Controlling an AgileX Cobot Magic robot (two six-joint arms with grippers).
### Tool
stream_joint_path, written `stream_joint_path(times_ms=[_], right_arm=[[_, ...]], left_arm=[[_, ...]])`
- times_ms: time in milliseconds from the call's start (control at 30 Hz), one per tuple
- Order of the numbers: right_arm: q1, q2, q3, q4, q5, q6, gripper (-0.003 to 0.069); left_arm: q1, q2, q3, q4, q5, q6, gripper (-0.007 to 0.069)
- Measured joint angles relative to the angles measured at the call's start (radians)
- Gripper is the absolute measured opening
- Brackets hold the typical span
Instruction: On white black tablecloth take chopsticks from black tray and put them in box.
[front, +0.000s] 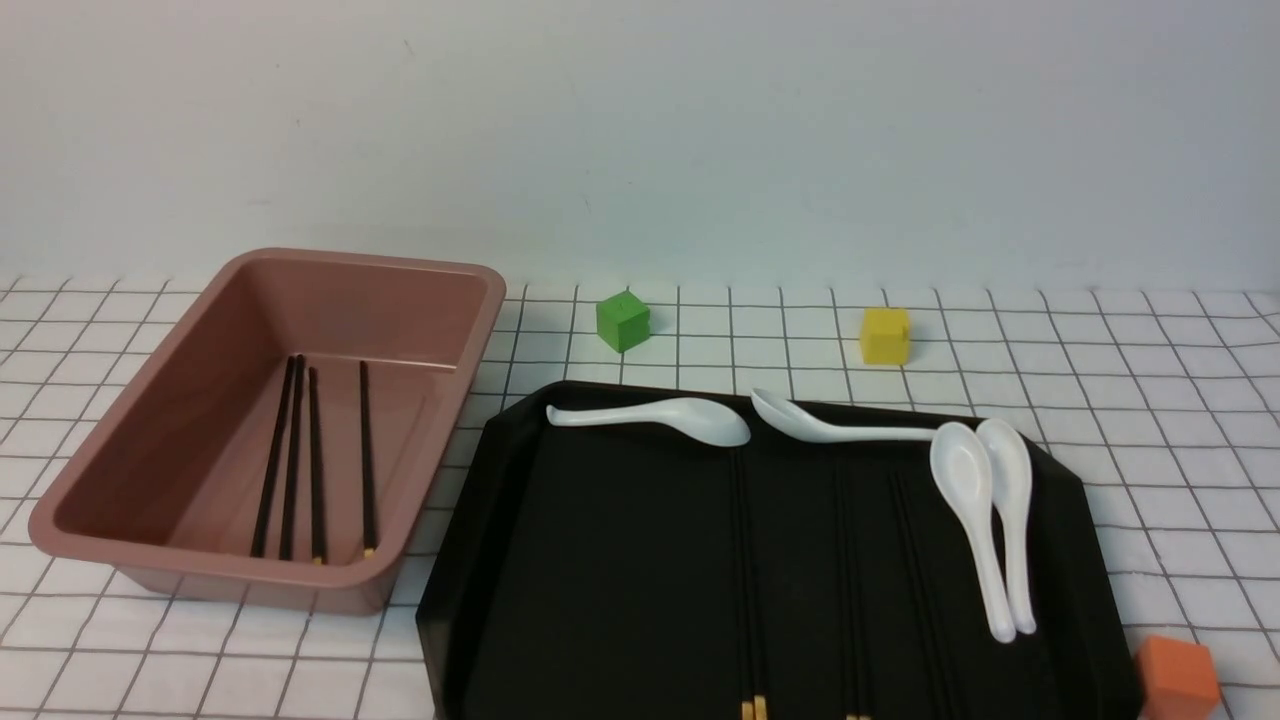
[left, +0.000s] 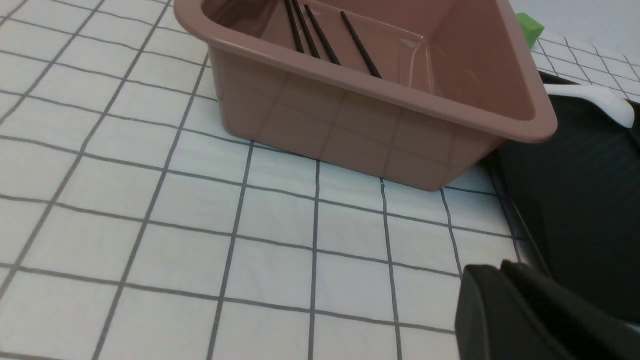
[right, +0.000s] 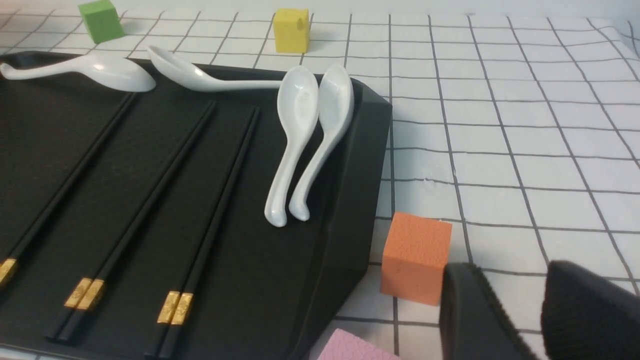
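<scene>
on the gridded cloth (front: 1150, 400) the box (front: 130, 430) sits at nine o'clock of the tray (front: 620, 560), nearly touching it, with four chopsticks (front: 315, 460) lying in it. more chopsticks (right: 135, 220) lie in pairs on the tray, four white spoons (right: 300, 135) crowding its far and right side. a green cube (front: 623, 321) and yellow cube (front: 886, 335) stand at twelve, an orange cube (right: 415, 257) beside the tray's right edge, a pink block (right: 352, 347) near it. the right claw (right: 535, 310) hangs apart over cloth; the left claw (left: 520, 315) looks pressed together, holding nothing.

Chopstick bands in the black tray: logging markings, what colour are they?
Gold, on the thin black chopsticks; clearest in the right wrist view.
</scene>
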Motion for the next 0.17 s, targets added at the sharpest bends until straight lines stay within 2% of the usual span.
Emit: stream_joint_path(times_ms=[167], right_arm=[[0.0,0.0,0.0,0.0,0.0,0.0,0.024]], left_arm=[[0.0,0.0,0.0,0.0,0.0,0.001,0.004]])
